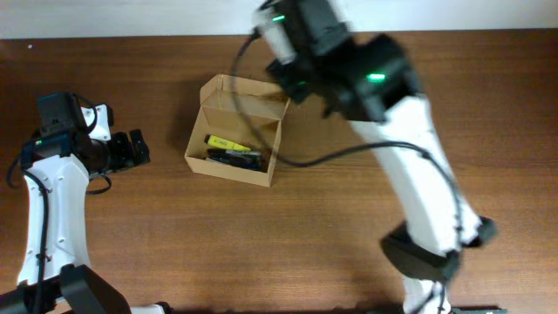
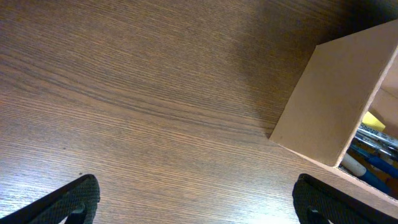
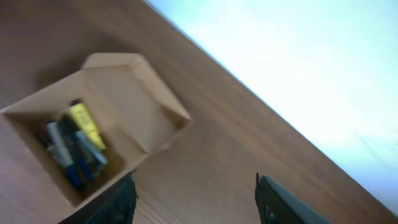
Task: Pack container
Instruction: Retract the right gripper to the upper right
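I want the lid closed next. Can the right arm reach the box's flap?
Probably yes: the right gripper hangs open near the container, nothing between it and the lid flap.

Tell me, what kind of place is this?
Probably a robot lab or test bench, though little of the room shows: two white-and-black robot arms stand at a brown wood-grain table, working over a small tan cardboard box of pens.
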`<action>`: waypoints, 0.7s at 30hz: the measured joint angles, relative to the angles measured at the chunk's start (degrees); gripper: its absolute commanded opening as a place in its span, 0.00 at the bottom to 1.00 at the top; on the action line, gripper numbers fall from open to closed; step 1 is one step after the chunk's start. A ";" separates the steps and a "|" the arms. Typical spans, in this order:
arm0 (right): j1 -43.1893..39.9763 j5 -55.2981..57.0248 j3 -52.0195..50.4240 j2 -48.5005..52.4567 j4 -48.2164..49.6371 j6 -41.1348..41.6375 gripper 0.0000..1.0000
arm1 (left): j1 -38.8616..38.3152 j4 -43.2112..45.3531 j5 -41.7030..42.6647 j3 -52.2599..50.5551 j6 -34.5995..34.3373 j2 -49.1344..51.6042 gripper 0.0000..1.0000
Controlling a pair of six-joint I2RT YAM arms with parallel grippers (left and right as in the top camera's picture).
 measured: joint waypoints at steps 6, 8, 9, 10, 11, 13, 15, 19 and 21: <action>-14.58 -0.28 -14.91 -15.26 4.98 3.45 0.62 | 0.00 0.00 -0.02 0.00 0.00 0.00 1.00; -20.79 -1.53 -20.57 -19.76 6.95 4.50 0.63 | 0.00 0.00 0.00 0.00 0.00 0.00 1.00; -24.13 -2.29 -23.45 -21.86 7.91 5.07 0.63 | 0.00 -0.02 0.00 0.00 0.00 0.00 1.00; -27.78 -3.56 -26.86 -24.06 9.22 5.86 0.63 | 0.00 -0.02 0.02 0.00 0.00 0.00 1.00; -30.60 -4.66 -29.09 -25.29 9.75 6.23 0.63 | 0.00 -0.02 0.02 0.00 0.00 0.00 1.00; -35.39 -6.67 -32.87 -26.80 9.79 6.84 0.63 | 0.00 0.00 0.00 0.00 0.00 0.00 1.00; -40.68 -9.14 -36.50 -26.95 8.66 7.45 0.63 | 0.00 -0.02 0.02 0.00 0.00 0.00 1.00; -44.83 -12.59 -42.38 -25.57 8.48 7.91 0.63 | 0.00 -0.02 0.00 0.00 0.00 0.00 1.00; -45.24 -13.53 -44.54 -24.24 8.90 7.98 0.63 | 0.00 -0.02 0.02 0.00 0.00 0.00 1.00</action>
